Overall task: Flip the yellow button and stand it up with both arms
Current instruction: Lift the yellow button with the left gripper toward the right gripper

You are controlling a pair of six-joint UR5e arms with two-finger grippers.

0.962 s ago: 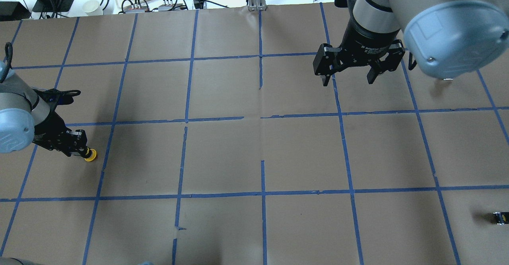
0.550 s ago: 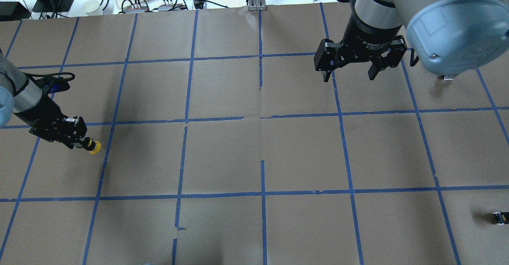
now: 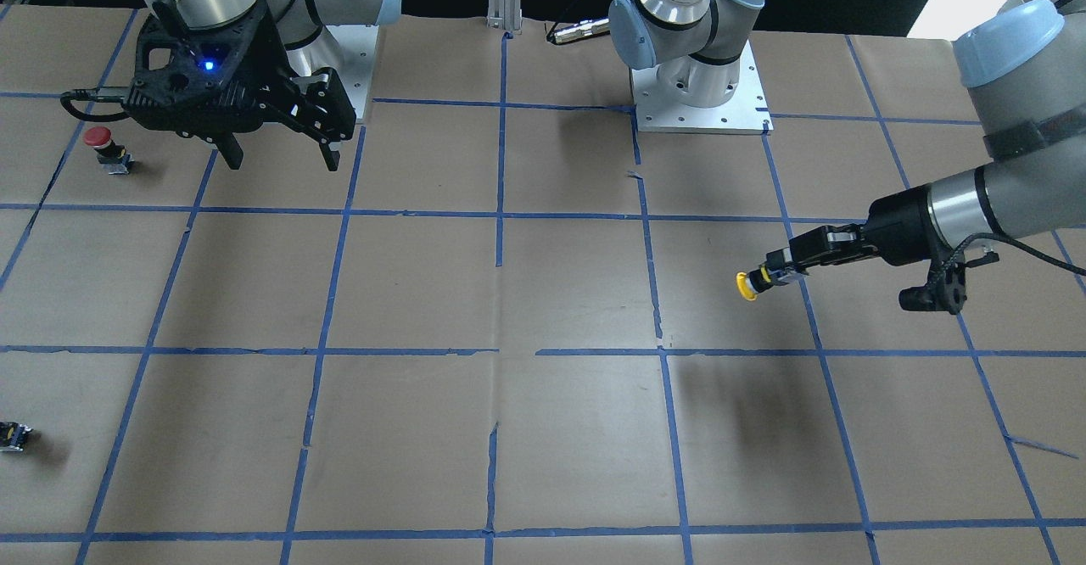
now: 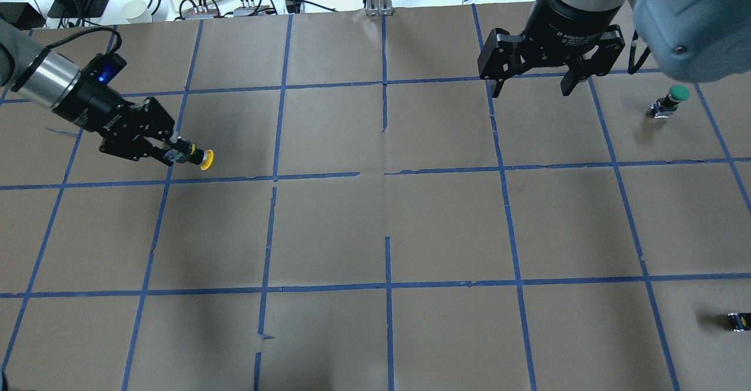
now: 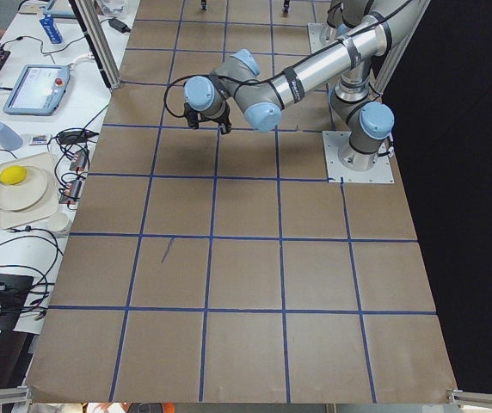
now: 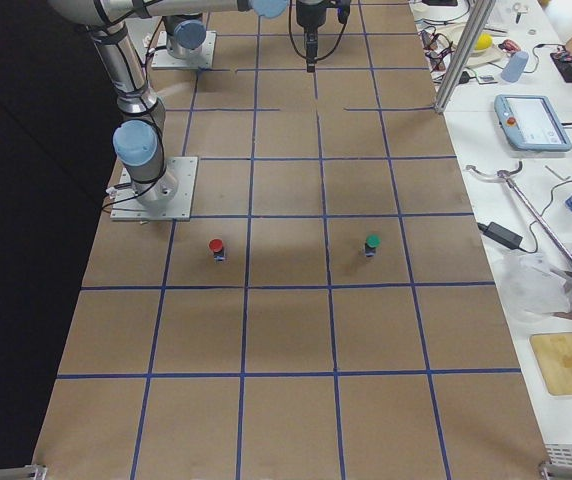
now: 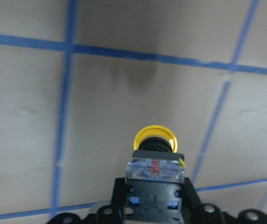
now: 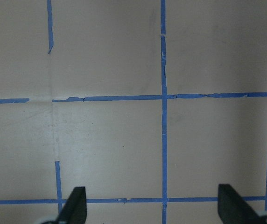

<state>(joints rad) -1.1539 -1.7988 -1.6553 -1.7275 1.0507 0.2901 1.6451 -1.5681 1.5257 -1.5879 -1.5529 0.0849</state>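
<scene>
My left gripper (image 4: 171,152) is shut on the body of the yellow button (image 4: 205,159) and holds it in the air above the table, lying sideways with the cap pointing toward the table's middle. It also shows in the front-facing view (image 3: 785,273) with the yellow button (image 3: 747,286) at its tip. In the left wrist view the yellow button (image 7: 154,138) points away from the camera, its clear-topped body between the jaws. My right gripper (image 4: 534,87) is open and empty, hanging over the far right of the table, and also shows in the front-facing view (image 3: 280,156).
A green-capped button (image 4: 673,96) stands at the far right, just right of my right gripper. A red-capped button (image 3: 102,142) stands near the right arm's base. Its small dark body shows at the near right edge. Blue tape lines grid the brown paper.
My left gripper has lifted the yellow button and carried it farther from the robot and toward the table's middle. My right gripper has shifted only a little, its arm uncovering the green-capped button.
</scene>
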